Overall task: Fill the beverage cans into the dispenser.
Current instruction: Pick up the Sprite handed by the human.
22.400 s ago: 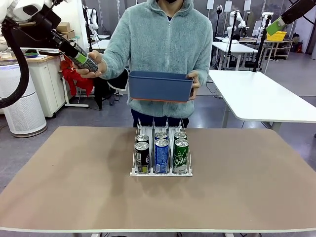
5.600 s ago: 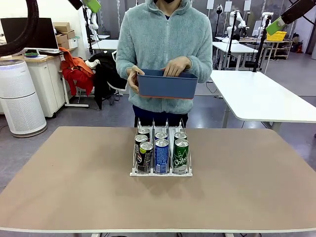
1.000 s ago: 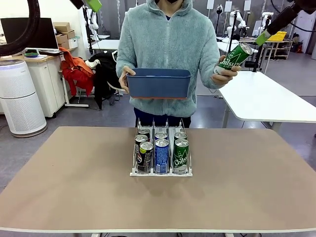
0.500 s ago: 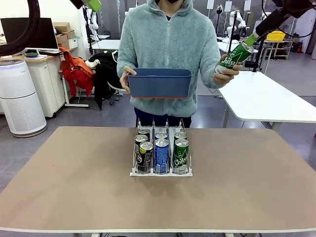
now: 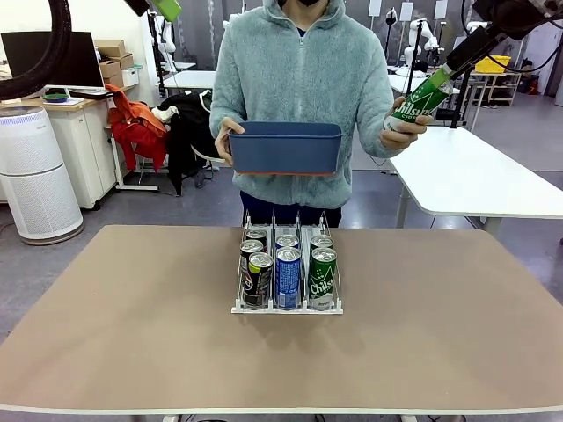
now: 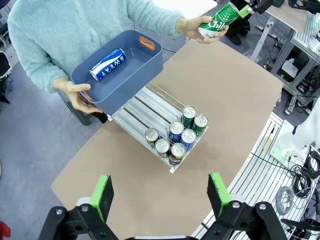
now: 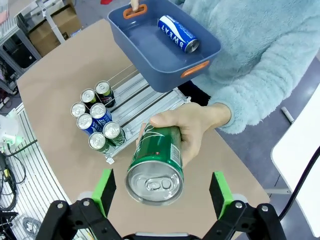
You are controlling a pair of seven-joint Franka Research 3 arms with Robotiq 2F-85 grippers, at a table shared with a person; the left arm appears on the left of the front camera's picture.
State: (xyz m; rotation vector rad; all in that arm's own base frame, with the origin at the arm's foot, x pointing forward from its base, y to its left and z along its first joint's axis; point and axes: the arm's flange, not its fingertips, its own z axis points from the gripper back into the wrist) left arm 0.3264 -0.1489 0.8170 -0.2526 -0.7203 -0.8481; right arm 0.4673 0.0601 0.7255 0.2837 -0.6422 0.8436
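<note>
The dispenser (image 5: 286,306) stands mid-table with several beverage cans (image 5: 288,274) in its three lanes: black-and-green left, blue middle, green right. A person holds out a green can (image 5: 416,100) in one hand. My right gripper (image 5: 446,75) is at that can's top, open, its pads either side of the green can (image 7: 155,170) with gaps, not gripping. The person's other hand carries a dark blue bin (image 5: 284,148) with one blue can (image 7: 178,34) lying inside. My left gripper (image 5: 160,7) hangs high at the upper left, open (image 6: 160,195) and empty, far above the dispenser (image 6: 145,112).
A white table (image 5: 466,176) stands behind on the right, and an air purifier (image 5: 35,176) and a desk on the left. Bare brown tabletop (image 5: 114,325) lies all around the dispenser.
My right gripper has moved down and left onto the top of the green can the person holds out. The bin barely shifted but is now in the person's other hand. The left arm rose and moved aside, and its gripper opened.
</note>
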